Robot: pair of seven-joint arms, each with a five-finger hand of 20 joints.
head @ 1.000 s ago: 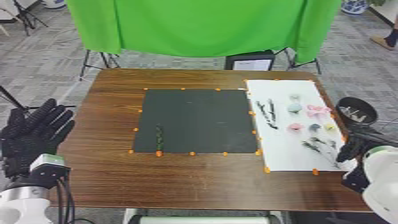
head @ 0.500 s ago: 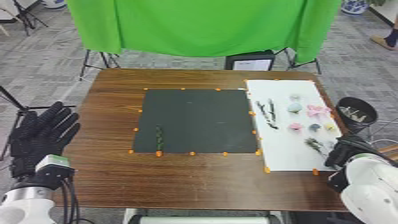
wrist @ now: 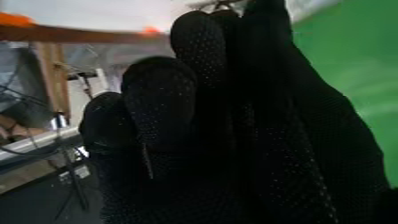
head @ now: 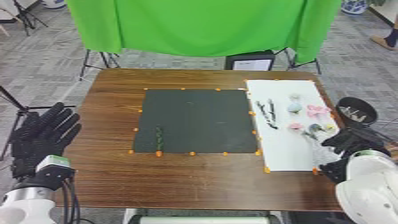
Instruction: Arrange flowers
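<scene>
My left hand (head: 43,134) is at the table's left side, its fingers straight. My right hand (head: 354,145) hangs over the right edge of the white board (head: 282,159), pinching a blurred flower stem (head: 317,146) that slants across the board. In the right wrist view, my right hand (wrist: 226,115) has its fingers close together, with a bit of thin dark stem (wrist: 218,5) beyond their tips. Dark twigs (head: 266,114), a pink flower (head: 317,110) and several small pale blooms lie on the board. One green sprig (head: 160,139) lies upright along the left part of the dark mat (head: 197,120).
A black round container (head: 357,111) with pale things inside stands beyond the board's right edge. Orange markers line the mat and board on the brown table (head: 195,185). A green cloth (head: 195,25) hangs behind the table.
My right hand dipped toward the board's near right corner, then rose slightly away with the stem. The dark-tipped stems that lay there have shifted and blurred. My left hand barely moved.
</scene>
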